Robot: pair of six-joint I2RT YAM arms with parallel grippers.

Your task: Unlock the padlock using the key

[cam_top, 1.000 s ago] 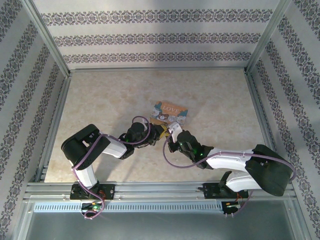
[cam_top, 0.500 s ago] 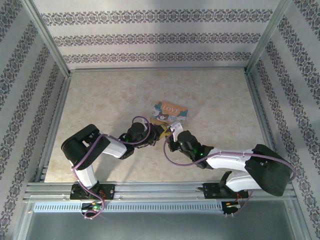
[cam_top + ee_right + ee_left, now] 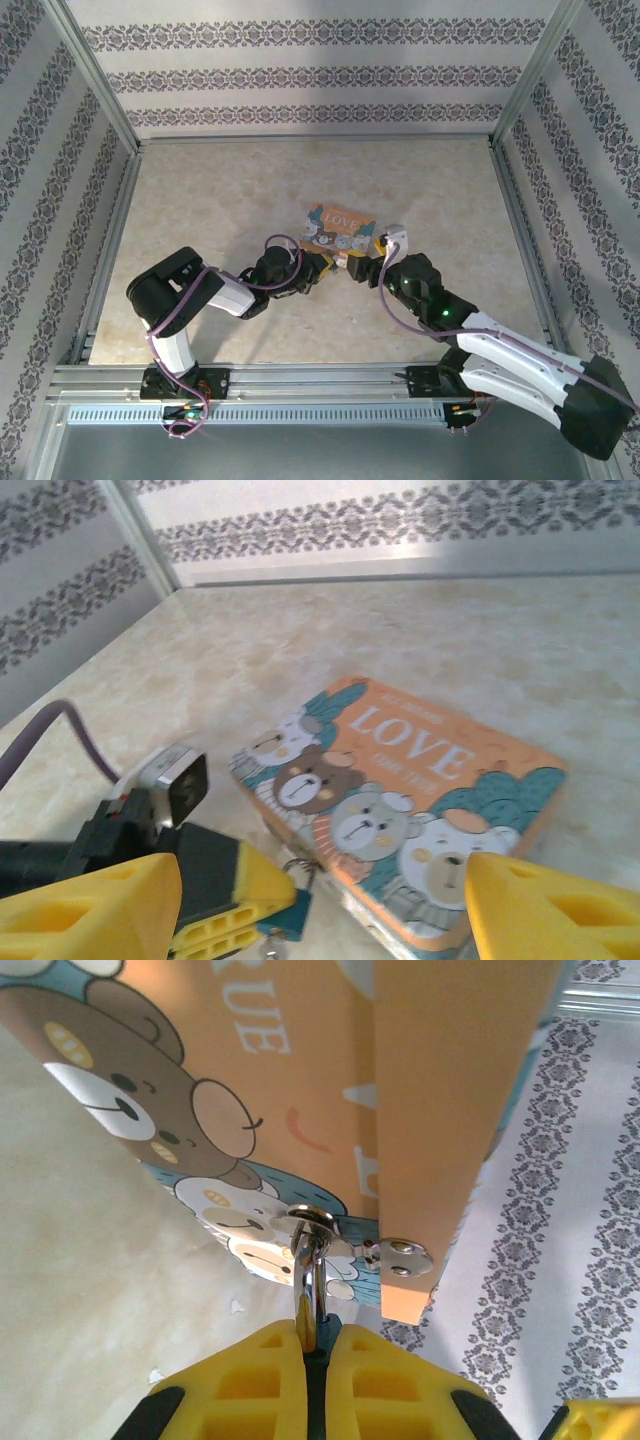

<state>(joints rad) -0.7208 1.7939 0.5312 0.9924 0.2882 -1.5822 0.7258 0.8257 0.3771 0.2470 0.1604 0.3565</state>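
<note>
The padlock (image 3: 311, 1285) is small, with a teal body (image 3: 291, 916) and a silvery shackle. The shackle hooks through the metal clasp (image 3: 405, 1257) of an orange "LOVE" book (image 3: 340, 224) with cartoon bears (image 3: 430, 770). My left gripper (image 3: 315, 1348) is shut on the padlock at the book's near edge (image 3: 326, 265). Its yellow fingers (image 3: 215, 885) show in the right wrist view. A tiny silvery piece (image 3: 267, 947) hangs under the teal body; it looks like the key but is too blurred to tell. My right gripper (image 3: 320, 920) stands open, holding nothing, just right of the padlock (image 3: 368, 262).
The book lies mid-table on the pale marbled top (image 3: 220, 200). Metal frame rails (image 3: 120, 230) and patterned walls close in the left, right and back sides. Purple cables (image 3: 400, 315) loop beside both wrists.
My right gripper has opened and its arm has swung to the right, from below the padlock to the book's near right corner. The left arm keeps its grip and place.
</note>
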